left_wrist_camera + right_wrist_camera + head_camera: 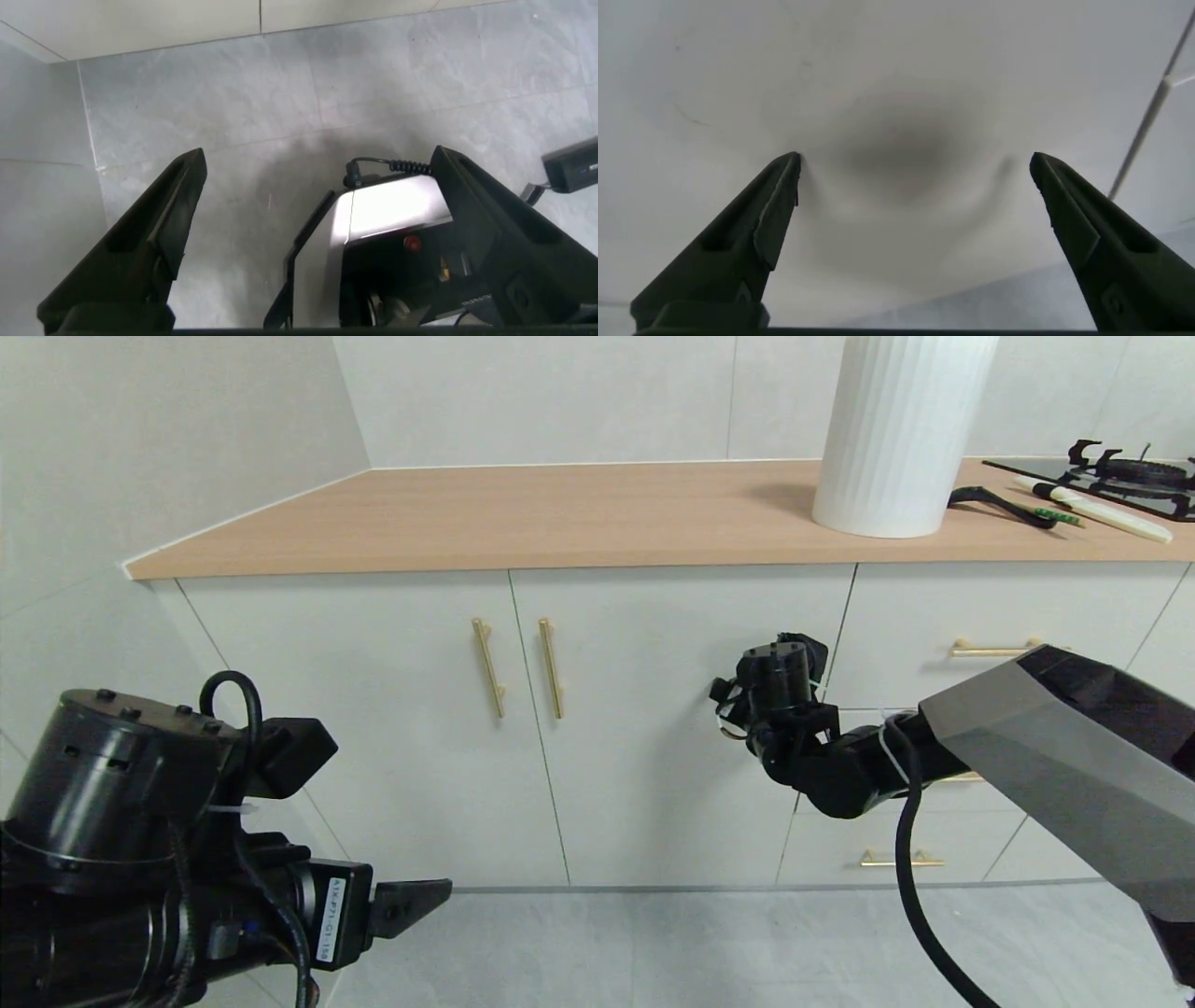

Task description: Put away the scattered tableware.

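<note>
Nearest, the left gripper (318,182) is held low, fingers apart. Farther off, the right gripper (915,177), equally spread, is faced at a cabinet door (672,728). The utensils (1060,511) are laid above it, far right on the countertop (560,513), lengthwise left-right, nearer the right arm.

room to pass over desk's (467,513) left + middle. tall white vase (894,429) blocks the right end, utensils (1092,509) + stove (1134,476) just beyond it. right hand (913,163) is close up vs shut cabinet door (653,728), no way fwd.

Bright even light, soft shadows
</note>
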Available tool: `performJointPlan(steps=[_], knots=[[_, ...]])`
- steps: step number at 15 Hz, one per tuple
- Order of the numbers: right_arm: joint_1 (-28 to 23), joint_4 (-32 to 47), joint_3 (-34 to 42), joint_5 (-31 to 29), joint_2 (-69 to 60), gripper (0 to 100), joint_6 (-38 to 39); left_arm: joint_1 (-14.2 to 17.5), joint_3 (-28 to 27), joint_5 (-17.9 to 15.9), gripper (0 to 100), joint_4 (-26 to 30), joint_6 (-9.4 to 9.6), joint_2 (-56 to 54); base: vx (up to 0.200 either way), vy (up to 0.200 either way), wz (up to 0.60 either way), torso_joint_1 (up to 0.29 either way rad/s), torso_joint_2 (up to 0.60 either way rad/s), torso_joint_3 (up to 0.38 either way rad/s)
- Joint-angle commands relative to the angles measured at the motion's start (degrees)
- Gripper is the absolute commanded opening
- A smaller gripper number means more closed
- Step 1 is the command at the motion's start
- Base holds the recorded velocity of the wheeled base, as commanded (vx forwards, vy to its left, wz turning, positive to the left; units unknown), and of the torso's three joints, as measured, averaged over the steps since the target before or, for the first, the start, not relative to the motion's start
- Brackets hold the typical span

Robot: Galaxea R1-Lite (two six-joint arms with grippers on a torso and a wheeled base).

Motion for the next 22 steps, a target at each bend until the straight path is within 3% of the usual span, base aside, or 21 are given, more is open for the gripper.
performJointPlan(steps=[1, 4, 5, 9, 10, 13, 19, 21, 22], knots=[[-0.3, -0.2, -1.2, -1.0, 1.1, 100, -0.1, 0.0, 0.0, 0.3, 100, 0.0, -0.01, 0.4, 0.000, 0.000, 0.00, 0.000, 0.00, 0.000], [0.2, -0.1, 2.1, 0.7, -2.5, 100, 0.3, 0.0, 0.0, 0.4, 100, 0.0, -0.01, 0.4, 0.000, 0.000, 0.00, 0.000, 0.00, 0.000], [1.3, -0.2, 6.0, 4.6, -5.6, 100, 0.6, 0.0, 0.0, 0.4, 100, 0.0, -0.01, 0.4, 0.000, 0.000, 0.00, 0.000, 0.00, 0.000], [2.2, -0.1, 28.9, 37.9, -26.4, 100, 1.9, 0.0, 0.0, 0.4, 100, 0.0, -0.01, 0.4, 0.000, 0.000, 0.00, 0.000, 0.00, 0.000], [1.7, -0.2, 31.6, 41.5, -29.0, 100, 0.2, 0.0, 0.0, 0.4, 100, 0.0, -0.01, 0.3, 0.000, 0.000, 0.00, 0.000, 0.00, 0.000], [1.6, -0.2, 34.3, 38.3, -32.2, 100, -7.0, 0.0, 0.0, 0.7, 100, 0.0, -0.01, -0.5, 0.000, 0.000, 0.00, 0.000, 0.00, 0.000], [1.6, -0.2, 45.4, 28.3, -49.7, 100, -18.2, 0.0, 0.5, 5.6, 100, -0.1, 0.61, -7.0, 0.000, 0.000, 0.00, 0.000, 0.00, 0.000], [0.5, -0.2, 53.4, 20.6, -61.3, 100, -22.5, 1.5, 3.8, 12.8, 100, -0.1, 4.39, -15.2, 0.000, 0.000, 0.00, 0.000, 0.00, 0.000], [-0.4, -0.2, 56.2, 19.2, -66.7, 100, -24.2, 3.7, 6.0, 13.0, 100, -0.1, 6.23, -19.8, 0.000, 0.000, 0.00, 0.000, 0.00, 0.000]])
